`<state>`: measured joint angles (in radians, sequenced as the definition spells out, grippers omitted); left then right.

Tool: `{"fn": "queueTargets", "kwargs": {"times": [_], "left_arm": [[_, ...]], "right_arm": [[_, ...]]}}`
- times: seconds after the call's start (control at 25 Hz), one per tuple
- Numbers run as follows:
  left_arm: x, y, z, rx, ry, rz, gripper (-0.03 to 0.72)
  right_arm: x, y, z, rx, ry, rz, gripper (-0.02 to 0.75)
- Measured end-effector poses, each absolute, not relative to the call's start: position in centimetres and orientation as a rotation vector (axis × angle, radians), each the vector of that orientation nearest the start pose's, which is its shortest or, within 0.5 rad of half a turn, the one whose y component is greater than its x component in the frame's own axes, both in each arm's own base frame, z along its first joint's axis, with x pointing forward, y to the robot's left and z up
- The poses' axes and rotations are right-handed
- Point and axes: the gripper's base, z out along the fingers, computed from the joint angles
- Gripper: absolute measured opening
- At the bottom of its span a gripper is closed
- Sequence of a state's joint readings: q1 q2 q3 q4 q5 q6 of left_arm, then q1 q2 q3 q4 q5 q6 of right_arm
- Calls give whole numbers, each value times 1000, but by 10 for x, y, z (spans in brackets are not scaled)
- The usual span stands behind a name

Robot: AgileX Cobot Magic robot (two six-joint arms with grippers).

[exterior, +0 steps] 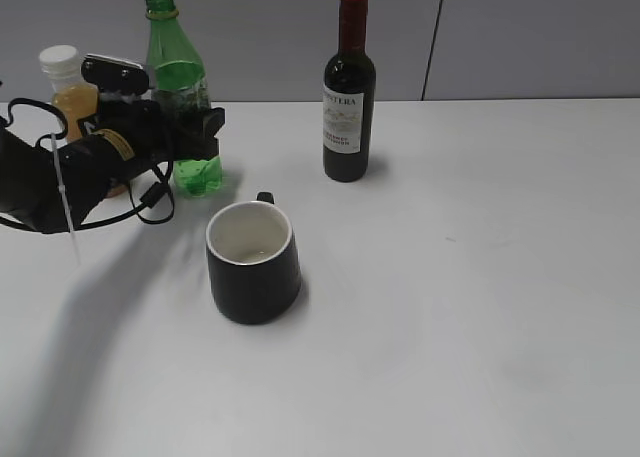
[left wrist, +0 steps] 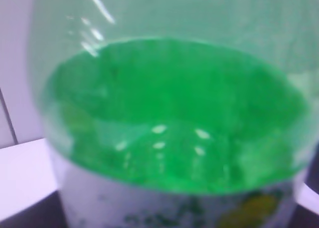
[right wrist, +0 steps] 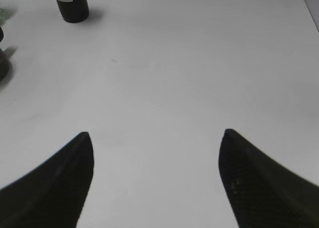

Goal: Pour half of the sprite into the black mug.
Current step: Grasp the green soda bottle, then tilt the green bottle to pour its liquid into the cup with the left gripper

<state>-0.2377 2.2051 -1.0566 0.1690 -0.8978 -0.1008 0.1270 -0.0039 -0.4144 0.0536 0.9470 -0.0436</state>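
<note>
The sprite (exterior: 178, 87), a tall green bottle with no cap, stands upright on the white table at the back left. My left gripper (exterior: 197, 129) is closed around its label part, with black fingers on both sides. The bottle fills the left wrist view (left wrist: 169, 113), and the jaws show only at its bottom corners. The black mug (exterior: 254, 262), white inside, stands in front and to the right of the bottle, handle toward the back. Its edge shows at the left of the right wrist view (right wrist: 3, 63). My right gripper (right wrist: 155, 133) is open and empty above bare table.
A dark wine bottle (exterior: 349, 92) stands at the back centre and also shows in the right wrist view (right wrist: 71, 3). An orange juice bottle (exterior: 68, 89) with a white cap stands behind my left arm. The table (exterior: 470, 307) is white, with a grey wall behind.
</note>
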Motion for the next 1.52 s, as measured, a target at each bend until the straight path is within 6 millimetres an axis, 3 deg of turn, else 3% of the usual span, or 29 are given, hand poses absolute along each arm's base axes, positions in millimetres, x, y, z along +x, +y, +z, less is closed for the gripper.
{"fn": "queueTargets", "kwargs": {"times": [0.24, 0.44, 0.64, 0.96, 1.28, 1.52], "left_arm": [[414, -113, 104, 308, 1723, -285, 456], [402, -109, 118, 312, 1755, -275, 456], [376, -100, 144, 266, 1740, -269, 456], [319, -94, 159, 239, 1772, -192, 456], [269, -90, 161, 204, 1827, -45, 456], [251, -88, 159, 291, 1845, 92, 456]], "right_arm": [[8, 5, 262, -168, 2006, 117, 592], [8, 5, 262, -168, 2006, 117, 593], [8, 5, 262, -168, 2006, 117, 593], [8, 5, 262, -168, 2006, 117, 592], [8, 5, 262, -168, 2006, 117, 592], [8, 5, 262, -168, 2006, 117, 593]]}}
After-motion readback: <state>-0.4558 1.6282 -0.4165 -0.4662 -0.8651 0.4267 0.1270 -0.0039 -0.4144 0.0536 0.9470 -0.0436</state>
